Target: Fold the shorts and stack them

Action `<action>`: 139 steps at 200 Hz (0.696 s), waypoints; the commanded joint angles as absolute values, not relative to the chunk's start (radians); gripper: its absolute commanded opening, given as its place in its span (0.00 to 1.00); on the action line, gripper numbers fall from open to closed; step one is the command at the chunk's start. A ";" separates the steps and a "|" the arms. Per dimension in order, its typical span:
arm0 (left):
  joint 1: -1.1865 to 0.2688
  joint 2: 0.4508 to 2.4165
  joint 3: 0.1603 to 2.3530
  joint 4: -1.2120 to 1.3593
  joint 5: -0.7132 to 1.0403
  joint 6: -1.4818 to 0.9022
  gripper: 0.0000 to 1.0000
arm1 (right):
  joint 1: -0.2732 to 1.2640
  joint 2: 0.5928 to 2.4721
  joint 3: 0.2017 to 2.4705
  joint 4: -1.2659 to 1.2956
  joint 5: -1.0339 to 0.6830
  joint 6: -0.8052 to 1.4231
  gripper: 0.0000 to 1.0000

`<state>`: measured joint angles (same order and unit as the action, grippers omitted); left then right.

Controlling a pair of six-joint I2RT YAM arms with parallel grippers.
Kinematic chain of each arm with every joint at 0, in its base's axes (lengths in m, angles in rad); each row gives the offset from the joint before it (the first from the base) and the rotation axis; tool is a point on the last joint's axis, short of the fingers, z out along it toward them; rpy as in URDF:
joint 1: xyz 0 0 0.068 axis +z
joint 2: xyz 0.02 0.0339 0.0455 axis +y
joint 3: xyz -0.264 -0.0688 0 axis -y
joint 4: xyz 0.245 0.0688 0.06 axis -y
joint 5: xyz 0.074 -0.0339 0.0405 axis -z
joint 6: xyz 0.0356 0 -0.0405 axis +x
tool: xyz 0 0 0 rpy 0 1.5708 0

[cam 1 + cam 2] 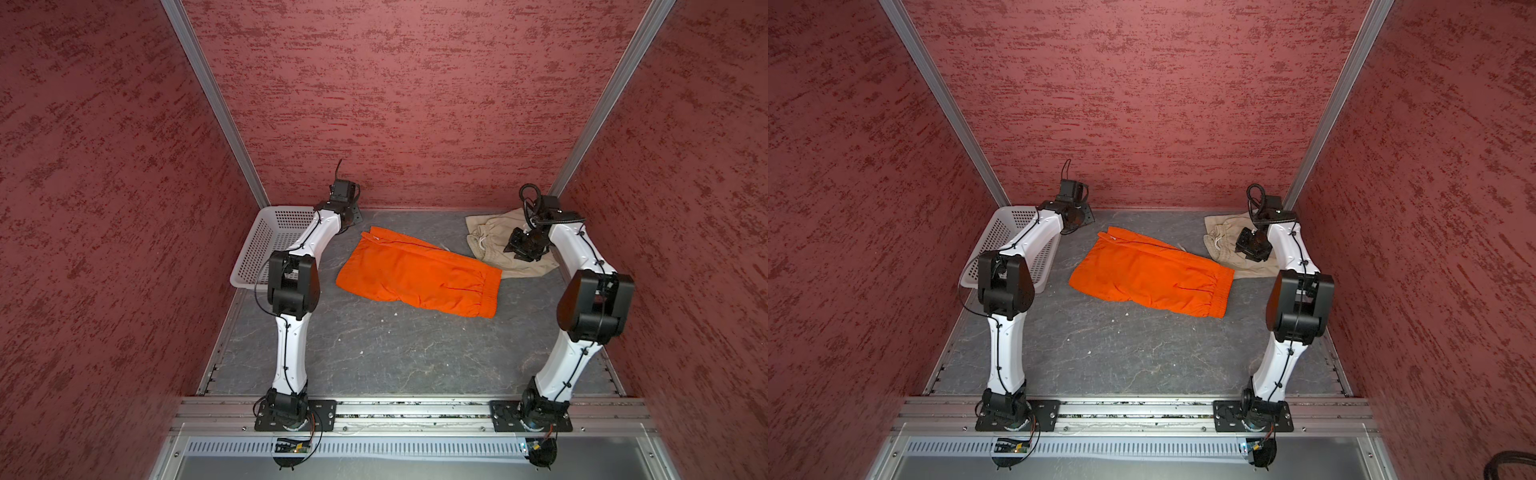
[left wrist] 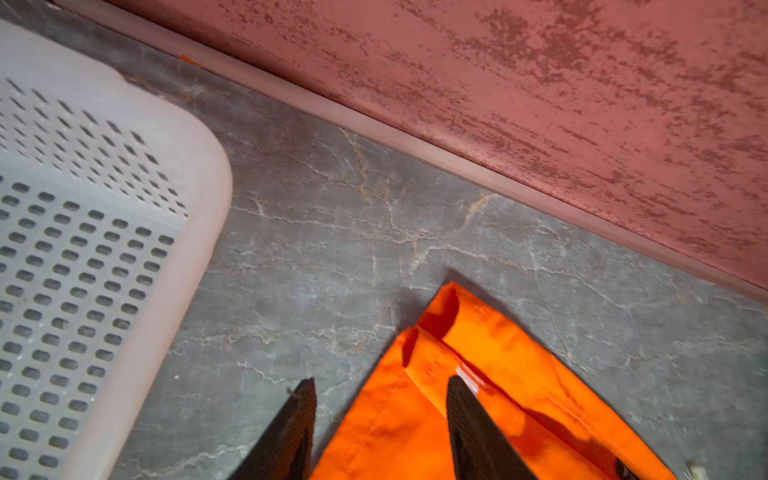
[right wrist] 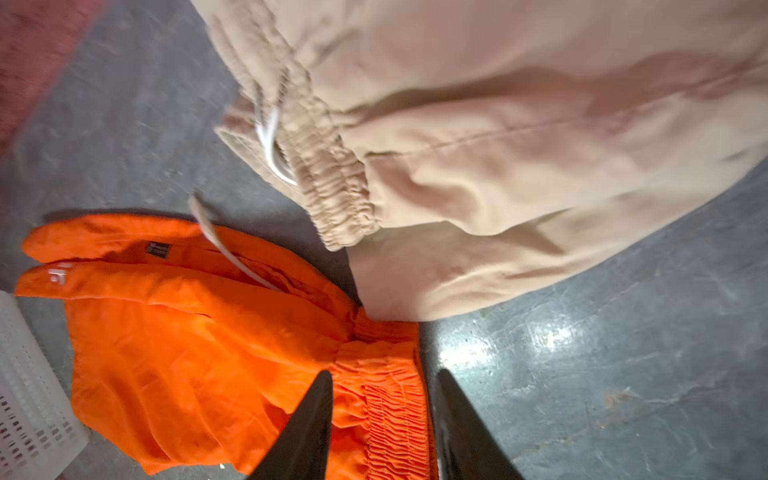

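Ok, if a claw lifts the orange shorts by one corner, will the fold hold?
Probably floppy: the orange shorts lie thin and wrinkled, so a one-corner lift would likely let the folded layers sag apart. Pushed, they'd probably bunch rather than slide whole. The gathered waistband looks the firmest hold.

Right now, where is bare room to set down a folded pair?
Widest: the table between the orange shorts and the front rail. A narrow strip lies between basket and orange shorts. Crowded at back right, where the beige shorts meet the orange ones.
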<state>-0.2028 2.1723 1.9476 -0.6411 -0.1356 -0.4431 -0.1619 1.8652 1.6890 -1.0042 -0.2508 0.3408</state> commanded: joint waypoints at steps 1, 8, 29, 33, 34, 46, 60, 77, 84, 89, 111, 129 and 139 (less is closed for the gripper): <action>-0.211 2.005 1.788 -0.562 -0.027 -0.495 0.49 | -0.143 1.701 1.589 -0.903 -0.285 0.382 0.33; -0.214 1.964 1.716 -0.534 0.000 -0.520 0.46 | -0.128 1.656 1.535 -0.871 -0.298 0.395 0.30; -0.230 1.881 1.527 -0.467 0.056 -0.594 0.36 | -0.053 1.539 1.353 -0.745 -0.326 0.459 0.23; -0.233 1.872 1.499 -0.459 0.061 -0.603 0.34 | -0.035 1.523 1.317 -0.723 -0.334 0.472 0.22; -0.234 1.871 1.493 -0.457 0.062 -0.605 0.34 | -0.030 1.518 1.308 -0.716 -0.336 0.475 0.22; -0.244 1.867 1.437 -0.455 0.056 -0.634 0.27 | 0.027 1.485 1.216 -0.646 -0.341 0.520 0.16; -0.254 1.881 1.395 -0.461 0.075 -0.674 0.18 | 0.103 1.475 1.129 -0.568 -0.341 0.564 0.08; -0.268 1.905 1.362 -0.462 0.080 -0.697 0.05 | 0.181 1.496 1.059 -0.484 -0.347 0.603 0.00; -0.275 1.912 1.350 -0.462 0.071 -0.704 0.02 | 0.205 1.508 1.037 -0.453 -0.344 0.617 0.00; -0.279 1.916 1.344 -0.464 0.064 -0.708 0.00 | 0.221 1.517 1.020 -0.429 -0.345 0.627 0.00; -0.292 1.928 1.308 -0.475 0.033 -0.727 0.00 | 0.256 1.556 0.949 -0.328 -0.355 0.661 0.00; -0.294 1.930 1.270 -0.478 0.032 -0.743 0.00 | 0.257 1.584 0.894 -0.280 -0.359 0.668 0.00; -0.296 1.924 1.243 -0.481 0.021 -0.748 0.00 | 0.258 1.595 0.874 -0.281 -0.345 0.664 0.00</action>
